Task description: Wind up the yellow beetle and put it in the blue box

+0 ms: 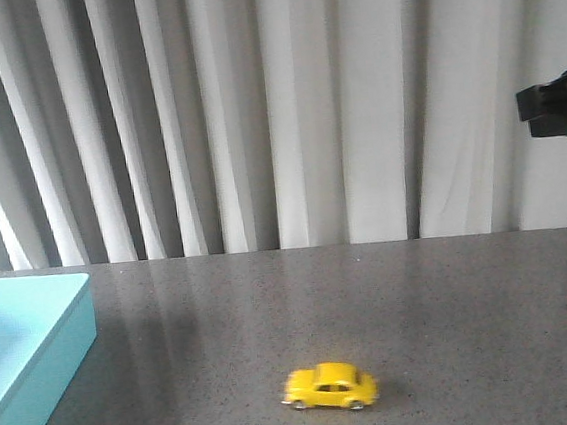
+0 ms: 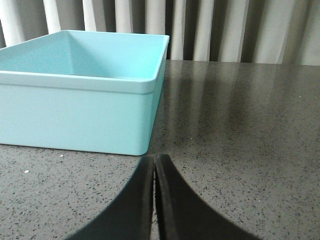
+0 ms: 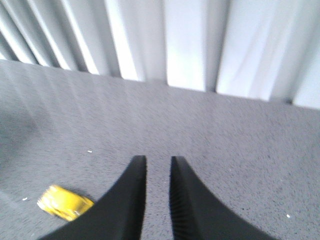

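Observation:
The yellow beetle (image 1: 329,387) stands on its wheels on the grey table, near the front edge and a little right of centre. The right wrist view shows the beetle (image 3: 65,202) blurred, off to one side of the fingers. The blue box (image 1: 20,348) sits at the table's left edge; in the left wrist view the box (image 2: 85,90) looks empty. My left gripper (image 2: 155,160) is shut with nothing in it, low over the table just off the box's near corner. My right gripper (image 3: 158,161) is open with a narrow gap, empty, above the table and away from the beetle. Part of the right arm (image 1: 560,106) shows high at the right.
Pale pleated curtains (image 1: 273,103) hang behind the table's far edge. Grey speckled tabletop (image 1: 372,294) lies between the box and the beetle.

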Controlling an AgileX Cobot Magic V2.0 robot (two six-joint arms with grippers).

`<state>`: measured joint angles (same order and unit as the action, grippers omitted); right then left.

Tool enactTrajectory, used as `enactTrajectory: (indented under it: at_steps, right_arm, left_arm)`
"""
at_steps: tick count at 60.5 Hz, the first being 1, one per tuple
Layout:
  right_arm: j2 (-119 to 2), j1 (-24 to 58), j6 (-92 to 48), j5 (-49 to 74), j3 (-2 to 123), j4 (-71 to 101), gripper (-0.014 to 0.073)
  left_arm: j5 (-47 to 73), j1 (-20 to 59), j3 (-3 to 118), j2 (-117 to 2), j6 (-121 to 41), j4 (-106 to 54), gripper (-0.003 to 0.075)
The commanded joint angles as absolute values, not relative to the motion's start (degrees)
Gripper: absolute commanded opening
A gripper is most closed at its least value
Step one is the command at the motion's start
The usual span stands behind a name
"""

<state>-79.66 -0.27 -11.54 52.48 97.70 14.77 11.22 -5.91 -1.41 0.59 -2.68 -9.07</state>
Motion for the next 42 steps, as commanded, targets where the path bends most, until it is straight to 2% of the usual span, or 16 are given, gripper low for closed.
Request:
enactTrajectory:
  at_steps: [1, 21, 42]
  right_arm:
    - [-71.2, -0.4, -15.3, 46.6, 92.2, 18.9, -0.0006]
    - [-49.6, -0.4, -17.4, 29.0, 54.2, 18.9, -0.0006]
    - [-37.4, -0.4, -17.4, 19.8, 33.0, 17.8, -0.0006]
  left_arm:
    - [6.7, -5.5, -0.6, 0.4, -2.2, -9.3, -0.0006]
    - [6.7, -5.5, -0.6, 0.4, -2.2, -9.3, -0.0006]
    - [6.7, -5.5, -0.6, 0.4, -2.2, -9.3, -0.0006]
